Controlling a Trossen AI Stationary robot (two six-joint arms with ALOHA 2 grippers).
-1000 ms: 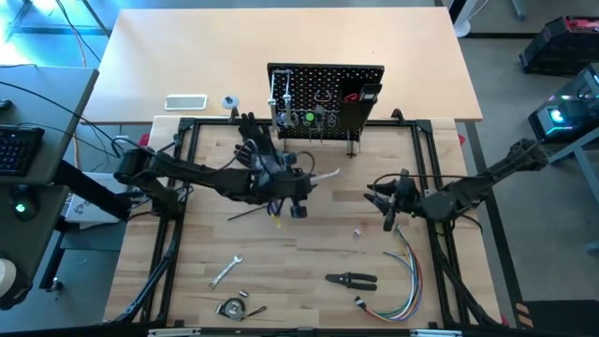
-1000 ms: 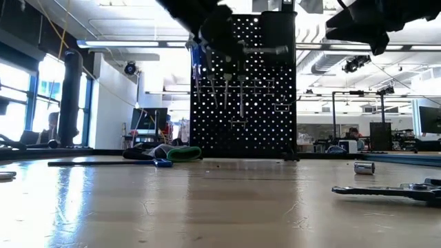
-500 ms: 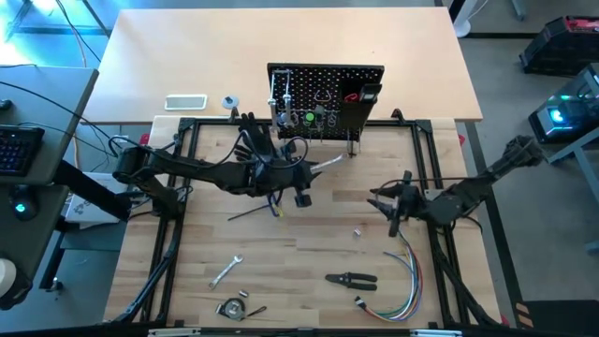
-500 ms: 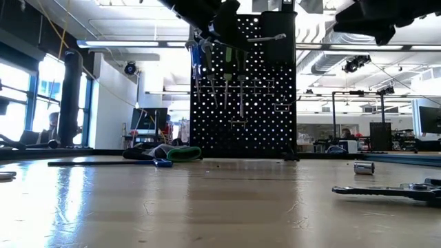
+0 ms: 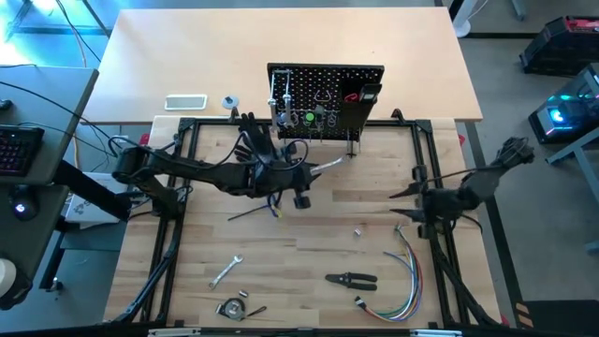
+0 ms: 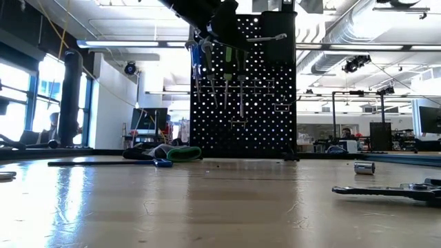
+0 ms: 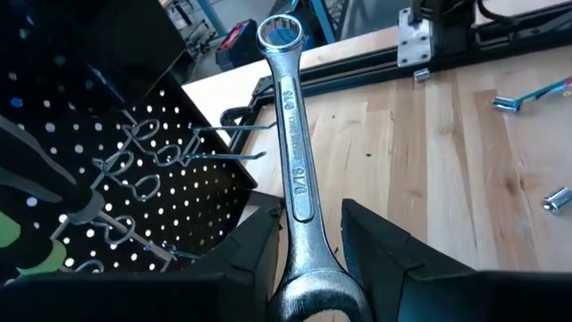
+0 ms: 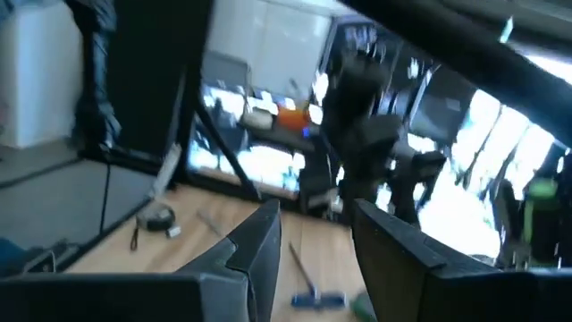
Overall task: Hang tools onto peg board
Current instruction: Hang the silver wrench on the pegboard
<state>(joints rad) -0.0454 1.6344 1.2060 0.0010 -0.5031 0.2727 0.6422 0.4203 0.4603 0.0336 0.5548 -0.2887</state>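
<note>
Here the left pincer [image 7: 308, 259] is clenching a wrench [image 7: 291, 134] mid-frame, ring end aimed at the peg board [image 5: 326, 89] hooks; right pincer [image 8: 308, 241], released, is moving and turning at right.

Silver wrench [image 6: 265, 39] before peg board [image 6: 265, 103]

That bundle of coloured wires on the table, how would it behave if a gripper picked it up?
The wires lie in loose curves, so they would probably sag and splay rather than hold shape. They look thin, so likely light. Grabbing one strand may leave the rest dangling.
</note>
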